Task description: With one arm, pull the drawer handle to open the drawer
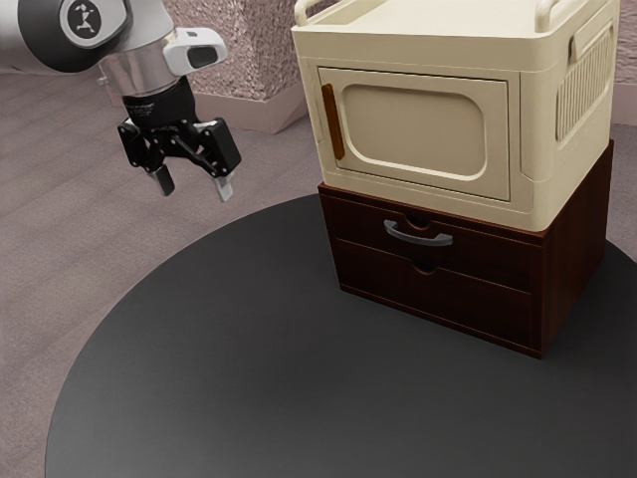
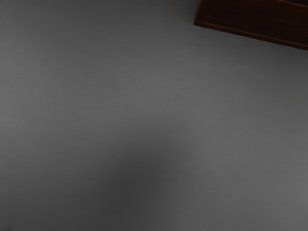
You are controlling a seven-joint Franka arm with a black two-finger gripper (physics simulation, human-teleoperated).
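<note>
1. We had our fingers apart in the air, well away from the handle.
2. The grey handle sat on the front of the upper drawer, which was shut, above the lower drawer.
3. The brown chest stood on our round bench, a cream cabinet on top of it.
4. Below our hand, we saw a dim patch on the bench, perhaps a shadow.

Round table, apparently; drawer unit atop
</note>
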